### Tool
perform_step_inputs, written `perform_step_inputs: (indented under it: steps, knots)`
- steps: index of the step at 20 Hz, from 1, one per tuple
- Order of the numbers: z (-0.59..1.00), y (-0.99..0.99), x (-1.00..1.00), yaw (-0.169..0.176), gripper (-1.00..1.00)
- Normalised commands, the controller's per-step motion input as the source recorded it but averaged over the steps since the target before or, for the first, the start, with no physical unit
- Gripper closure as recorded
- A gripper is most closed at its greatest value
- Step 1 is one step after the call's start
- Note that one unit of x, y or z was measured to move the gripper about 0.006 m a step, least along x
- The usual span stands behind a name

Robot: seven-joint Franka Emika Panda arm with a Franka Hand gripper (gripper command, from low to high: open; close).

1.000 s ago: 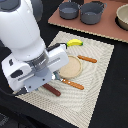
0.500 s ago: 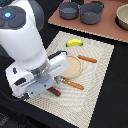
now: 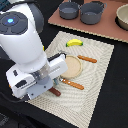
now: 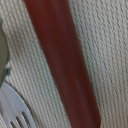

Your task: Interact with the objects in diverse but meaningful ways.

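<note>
A reddish-brown sausage [image 3: 55, 92] lies on the woven placemat [image 3: 100, 75]; only its end shows past my hand. In the wrist view the sausage [image 4: 60, 60] runs across the frame, very close. My gripper [image 3: 44, 89] is low, right over the sausage, and its fingers are hidden by the white hand. A yellow green-tipped banana [image 3: 74, 43] lies at the mat's far edge. The cheese wedge and the bun are out of view.
A tan plate [image 3: 71, 66] sits mid-mat with an orange-handled knife [image 3: 87, 59] beside it and an orange-handled fork [image 3: 74, 84], whose tines [image 4: 17, 107] lie next to the sausage. Two grey pots [image 3: 69, 10] [image 3: 91, 12] and a bowl [image 3: 122, 17] stand on the brown board behind.
My hand has sunk a little lower over the sausage. The banana, plate and cutlery have not moved.
</note>
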Motion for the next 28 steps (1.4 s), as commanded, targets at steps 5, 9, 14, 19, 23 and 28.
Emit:
perform_step_inputs:
  steps: [5, 9, 14, 19, 23, 28]
  knots:
    - [0.02, -0.13, 0.44, 0.022, 1.0]
    - [-0.04, -0.06, 0.44, 0.01, 1.0]
    - [-0.01, -0.05, 0.44, 0.0, 1.0]
    - [0.96, 0.15, 0.21, 0.008, 1.0]
    - [1.0, 0.42, 0.04, 0.05, 1.0]
    - [1.0, 0.73, 0.0, 0.074, 1.0]
